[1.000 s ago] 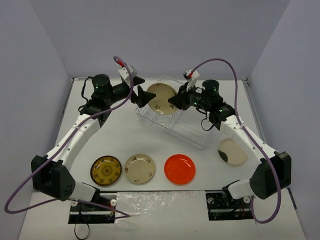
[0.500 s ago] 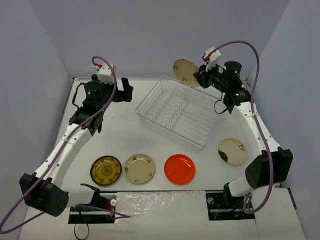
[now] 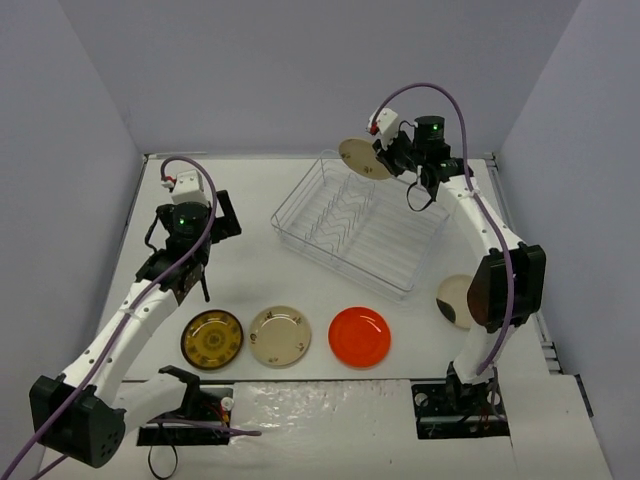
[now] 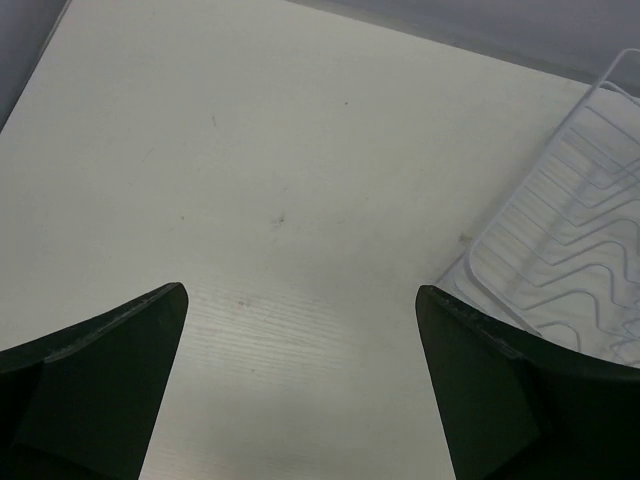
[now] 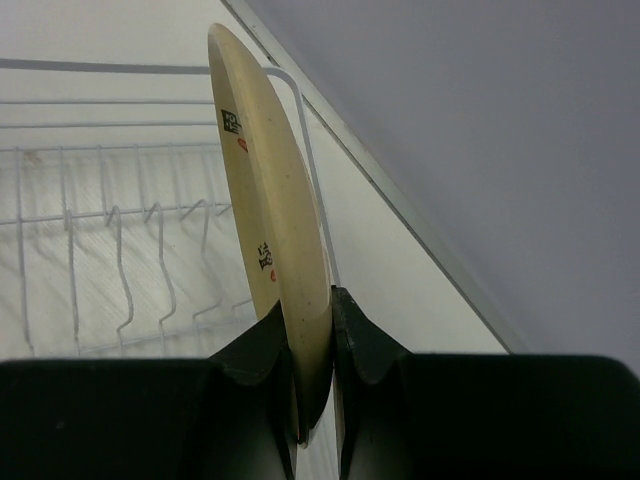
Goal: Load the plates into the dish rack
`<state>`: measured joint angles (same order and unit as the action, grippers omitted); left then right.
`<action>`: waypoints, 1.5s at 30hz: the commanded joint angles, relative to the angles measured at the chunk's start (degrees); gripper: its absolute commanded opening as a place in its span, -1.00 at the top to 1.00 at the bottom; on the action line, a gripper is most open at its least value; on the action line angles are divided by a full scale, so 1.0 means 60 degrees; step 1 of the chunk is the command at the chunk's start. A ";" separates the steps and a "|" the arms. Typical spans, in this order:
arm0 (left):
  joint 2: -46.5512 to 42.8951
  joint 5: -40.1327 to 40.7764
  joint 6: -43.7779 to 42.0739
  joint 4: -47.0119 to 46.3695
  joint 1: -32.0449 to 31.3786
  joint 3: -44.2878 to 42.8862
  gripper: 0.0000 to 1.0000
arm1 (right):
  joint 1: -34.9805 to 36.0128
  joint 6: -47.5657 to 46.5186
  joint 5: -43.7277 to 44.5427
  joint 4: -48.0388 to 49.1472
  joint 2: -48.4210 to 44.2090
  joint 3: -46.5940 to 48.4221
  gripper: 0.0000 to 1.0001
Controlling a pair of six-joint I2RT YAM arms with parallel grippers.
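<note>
Cream plate (image 3: 364, 158) clamped edge-on and upright in right gripper (image 5: 312, 325), up at far corner of rack (image 3: 300, 232); looks clear of the wires, but hard to call from these angles. Left gripper (image 4: 300, 300) spread wide, holding nothing, over bare table (image 4: 250, 150) left of rack. Four more plates flat on table: brown plate (image 3: 212, 340), second cream plate (image 3: 280, 336) and red plate (image 3: 360, 337) in a row at near edge, patched plate (image 3: 452, 300) right of rack, partly behind right arm.
</note>
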<state>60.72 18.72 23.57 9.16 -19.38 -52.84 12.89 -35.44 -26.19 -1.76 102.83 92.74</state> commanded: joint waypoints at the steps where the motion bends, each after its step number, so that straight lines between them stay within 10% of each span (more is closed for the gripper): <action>1: -0.0276 0.1216 0.0526 0.0129 0.0036 -0.0218 -0.94 | 0.0237 0.0307 0.1091 0.1139 0.0402 0.0757 1.00; 24: -0.0154 0.1787 0.0261 0.0159 0.0051 0.0031 -0.94 | 0.0708 -0.0705 0.1241 0.0295 0.2147 0.1330 0.99; 34: -0.0042 0.1787 0.0247 0.0155 0.0051 -0.0012 -0.94 | 0.0722 -0.0603 0.1196 0.0043 0.2221 0.1141 0.61; 40: -0.0091 0.1719 0.0250 0.0202 0.0051 -0.0041 -0.94 | 0.0722 -0.0334 0.1151 0.0176 0.2184 0.1102 -0.14; 45: -0.0166 0.1647 0.0291 0.0202 0.0051 -0.0041 -0.94 | 0.0744 -0.0092 0.1098 0.0184 0.1927 0.1184 -0.26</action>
<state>60.66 28.14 25.71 11.79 -19.38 -51.62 17.02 -37.46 -18.92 -3.76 118.34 97.95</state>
